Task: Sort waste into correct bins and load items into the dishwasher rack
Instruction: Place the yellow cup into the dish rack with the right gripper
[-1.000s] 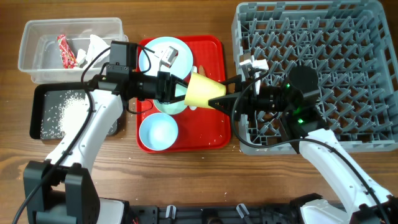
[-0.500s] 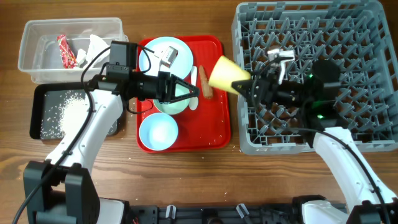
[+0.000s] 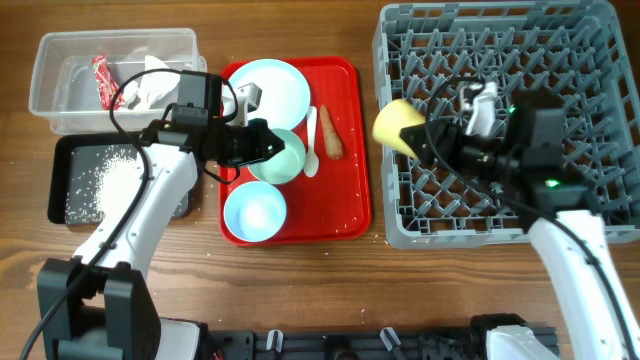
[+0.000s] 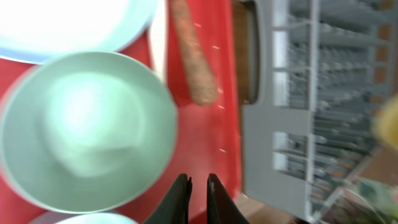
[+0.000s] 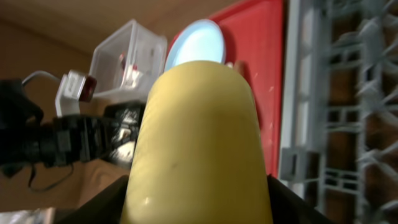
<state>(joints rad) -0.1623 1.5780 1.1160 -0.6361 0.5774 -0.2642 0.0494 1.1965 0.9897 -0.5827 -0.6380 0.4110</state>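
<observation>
While over rack point(image 3: 560, 215), cup point(image 3: 397, 127) nr pegs point(image 3: 470, 60).

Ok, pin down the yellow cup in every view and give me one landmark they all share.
Overhead: the yellow cup is right of centre, held sideways over the left edge of the dishwasher rack.
Left wrist: probably the blurred yellow patch at the far right edge, beyond the rack.
Right wrist: the cup fills the centre of the picture, seen close up.
Shared landmark: the red serving tray, left of the rack.

Yellow cup point(image 3: 397, 124), grey rack point(image 3: 500, 12), red tray point(image 3: 345, 200), pale blue bowls point(image 3: 255, 212).
</observation>
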